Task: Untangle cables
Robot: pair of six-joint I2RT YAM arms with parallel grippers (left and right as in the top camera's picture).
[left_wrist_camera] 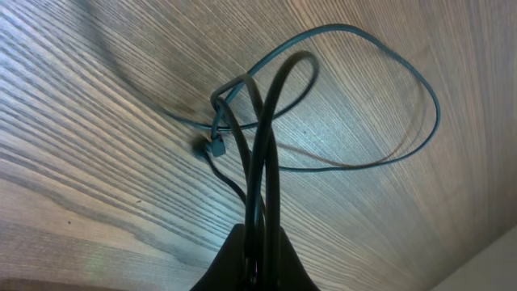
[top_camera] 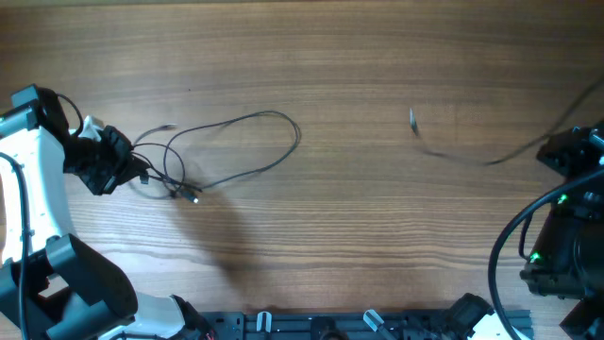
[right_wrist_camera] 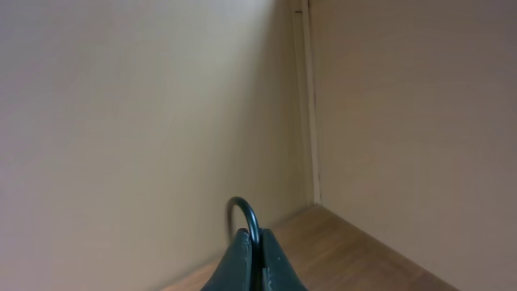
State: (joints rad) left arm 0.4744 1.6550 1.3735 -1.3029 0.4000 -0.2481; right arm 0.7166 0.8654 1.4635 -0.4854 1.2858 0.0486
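One thin dark cable (top_camera: 247, 120) lies in a loose loop on the left of the wooden table, with a small knot and plug (top_camera: 192, 195) near my left gripper. My left gripper (top_camera: 142, 170) is shut on strands of this cable; in the left wrist view (left_wrist_camera: 258, 242) the strands run up from the jaws to a knot (left_wrist_camera: 218, 121) and a wide loop (left_wrist_camera: 388, 89). A second thin cable (top_camera: 453, 154) with a metallic plug (top_camera: 412, 119) stretches to my right gripper (top_camera: 557, 151), which is lifted and shut on it; the right wrist view shows the cable (right_wrist_camera: 246, 214) arching out of the closed jaws (right_wrist_camera: 253, 242).
The right wrist view faces beige walls and a corner (right_wrist_camera: 311, 121), with a strip of table (right_wrist_camera: 355, 250) below. Thick black arm cables (top_camera: 510, 246) hang by the right arm. The arm bases and a black rail (top_camera: 359, 326) line the near table edge.
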